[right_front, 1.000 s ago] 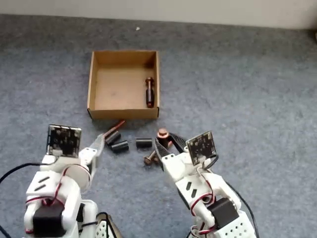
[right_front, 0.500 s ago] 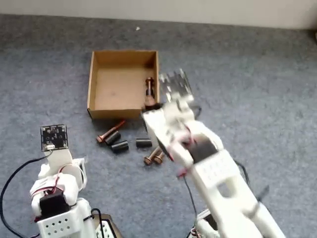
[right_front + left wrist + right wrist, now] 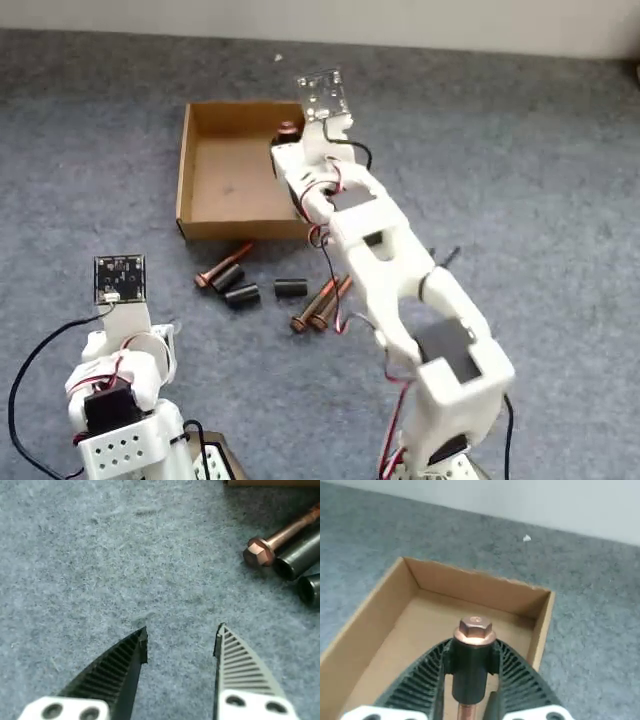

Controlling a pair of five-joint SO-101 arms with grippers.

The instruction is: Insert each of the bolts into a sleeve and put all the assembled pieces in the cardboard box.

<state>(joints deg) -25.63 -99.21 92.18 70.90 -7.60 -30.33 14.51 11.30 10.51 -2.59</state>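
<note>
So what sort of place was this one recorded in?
Probably a small robotics test bench: a grey felt-like mat under everything, a plain pale wall behind, and a cardboard box with loose bolts beside it.

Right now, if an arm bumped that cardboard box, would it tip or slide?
The box would probably slide, not tip: it is low and wide. Its thin walls suggest it is light, though the carpet may drag on it.

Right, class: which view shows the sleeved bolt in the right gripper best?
The right wrist view: the sleeved bolt stands centred in the right gripper above the cardboard box, head and sleeve plain. The high view catches its copper head past the arm. The left wrist view faces a loose bolt and sleeves.
</note>
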